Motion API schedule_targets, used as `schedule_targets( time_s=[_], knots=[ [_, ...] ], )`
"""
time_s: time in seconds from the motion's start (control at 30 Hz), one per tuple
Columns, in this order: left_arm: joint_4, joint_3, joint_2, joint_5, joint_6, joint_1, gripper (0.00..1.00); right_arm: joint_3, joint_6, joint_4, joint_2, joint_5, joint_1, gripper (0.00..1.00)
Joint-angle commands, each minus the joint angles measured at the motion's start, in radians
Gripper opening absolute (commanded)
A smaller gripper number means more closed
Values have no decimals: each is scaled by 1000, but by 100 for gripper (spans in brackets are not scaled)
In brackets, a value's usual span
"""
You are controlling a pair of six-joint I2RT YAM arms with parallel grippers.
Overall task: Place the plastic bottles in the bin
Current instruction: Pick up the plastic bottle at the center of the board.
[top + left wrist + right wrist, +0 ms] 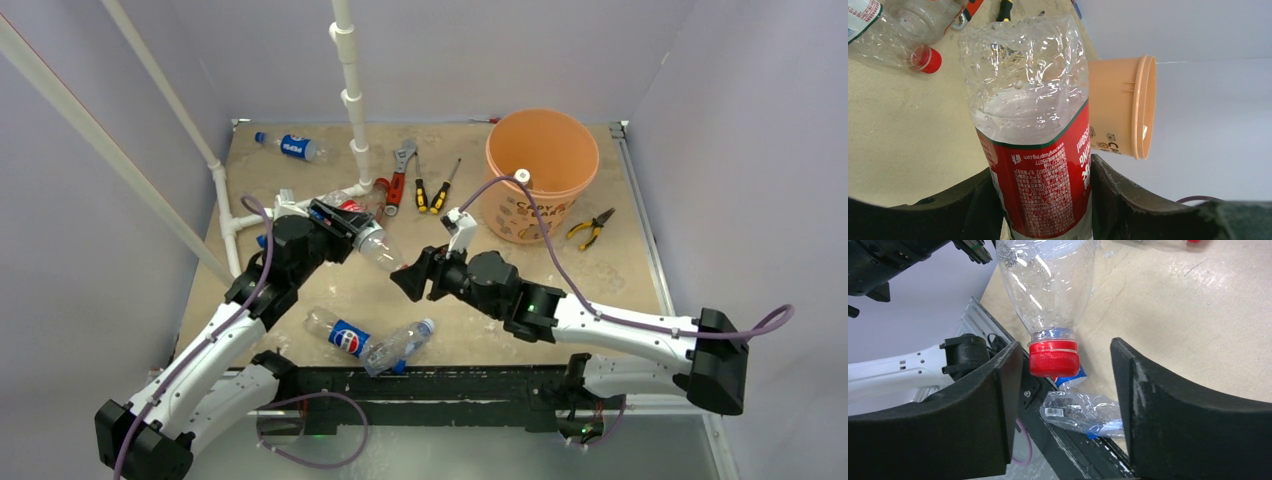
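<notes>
My left gripper [345, 222] is shut on a clear bottle with a red label [368, 238], held off the table with its red cap pointing toward my right gripper [405, 278]. In the left wrist view the fingers [1128, 200] clamp the labelled part [1040, 185]. In the right wrist view the jaws stand wide open around the red cap [1054, 357], which is close to the left finger and not gripped. The orange bin [540, 170] stands at the back right and also shows in the left wrist view [1118, 107].
A Pepsi bottle [338, 335] and a crushed clear bottle [400, 344] lie near the front edge. Another Pepsi bottle [292, 147] lies back left, and more bottles lie by the white pipe frame [352, 100]. A wrench [400, 168], screwdrivers [436, 190] and pliers [590, 228] lie near the bin.
</notes>
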Motion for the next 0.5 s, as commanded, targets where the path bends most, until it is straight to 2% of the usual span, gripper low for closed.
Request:
schedule_targets(
  time_s=[0.0,0.2,0.27,0.37,0.43,0.47],
  knots=[
    [40,15,-8,35,-1,-1,27,60,4,37,30,-2,3,60],
    [55,8,-9,49,1,-3,28,70,9,64,62,-35,3,38],
    [62,6,-6,56,16,-3,33,63,9,66,53,-42,4,25],
    [69,8,-2,71,78,-3,57,64,-18,13,11,-72,4,0],
    [40,28,-6,61,152,-3,83,92,-57,-98,-38,-47,3,0],
    [-1,52,-9,41,193,-1,92,109,-80,-166,-71,-33,3,0]
  ],
)
